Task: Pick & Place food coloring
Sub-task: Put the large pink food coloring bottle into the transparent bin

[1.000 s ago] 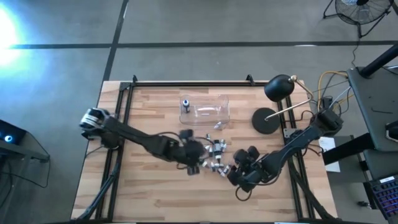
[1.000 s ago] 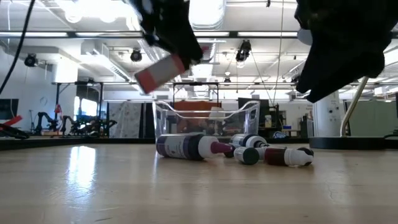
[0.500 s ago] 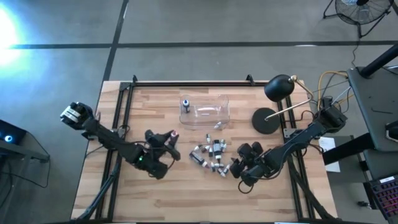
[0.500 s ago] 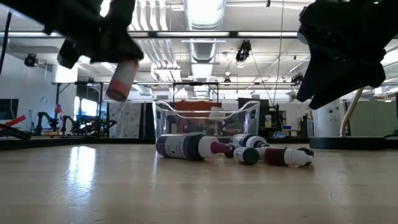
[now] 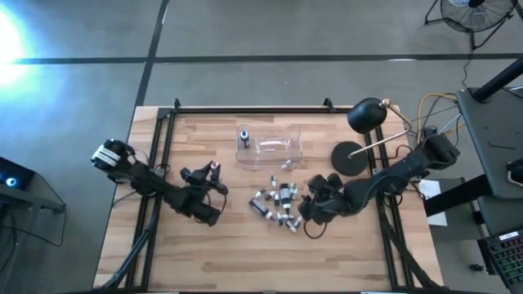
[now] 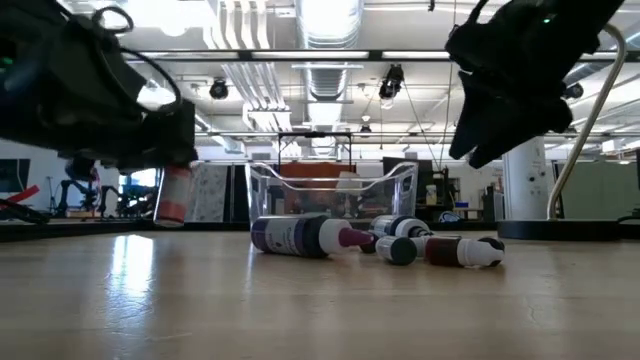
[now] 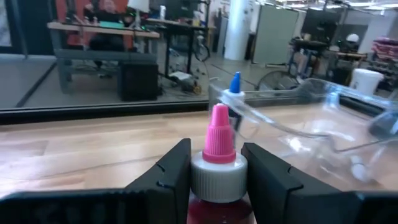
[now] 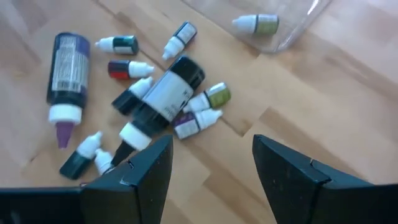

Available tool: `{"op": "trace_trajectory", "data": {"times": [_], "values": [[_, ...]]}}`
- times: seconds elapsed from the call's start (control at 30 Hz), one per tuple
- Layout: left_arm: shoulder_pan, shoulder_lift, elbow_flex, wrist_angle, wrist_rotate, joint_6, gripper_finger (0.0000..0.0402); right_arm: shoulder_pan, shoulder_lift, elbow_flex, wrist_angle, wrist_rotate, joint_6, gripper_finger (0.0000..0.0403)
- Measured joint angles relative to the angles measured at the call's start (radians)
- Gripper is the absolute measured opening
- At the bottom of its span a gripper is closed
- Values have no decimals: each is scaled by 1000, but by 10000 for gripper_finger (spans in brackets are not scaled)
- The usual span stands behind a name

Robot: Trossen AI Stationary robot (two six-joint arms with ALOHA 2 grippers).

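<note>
A loose pile of food coloring bottles [image 5: 278,204] lies on its sides in the middle of the wooden table, also seen in the right wrist view [image 8: 155,93]. My left gripper [image 5: 208,174] is left of the pile, low over the table, shut on one red bottle with a white cap and pink tip [image 7: 217,155]. My right gripper [image 5: 315,204] hovers open just right of the pile, its fingers [image 8: 140,177] above bare wood. A clear plastic box [image 5: 270,143] stands beyond the pile, with a blue-tipped bottle [image 5: 243,135] at its left end and another bottle [image 8: 258,23] lying in it. My left gripper pinches the red bottle between its two fingers [image 7: 171,171], one on either side at the white cap [image 7: 217,177] and the top of the red body. The fingers come level from the table's near left. The bottle stands upright, tip up [image 6: 175,195]; whether its bottom touches the table, I cannot tell.
A black desk lamp [image 5: 353,155] stands on its round base at the back right, near my right arm. Bare wood lies to the left of and in front of the pile. A black frame [image 5: 245,110] runs along the table's far edge.
My left gripper has carried the red bottle from above the pile toward the table's left edge and down, rolling so that the bottle went from tilted to upright. My right gripper has shifted a little toward the far edge, closer to the pile, staying open.
</note>
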Motion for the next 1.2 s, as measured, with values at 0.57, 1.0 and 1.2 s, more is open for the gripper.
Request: {"op": "trace_trajectory", "data": {"times": [0.57,1.0,1.2], "values": [[26,144,22,23,-21,-29,105,-73,0,-10,3,-51,-118,214],[22,137,43,23,27,-23,121,-72,0,-35,1,-92,-99,214],[8,137,52,22,133,12,161,-72,0,-35,2,-92,-99,214]]}}
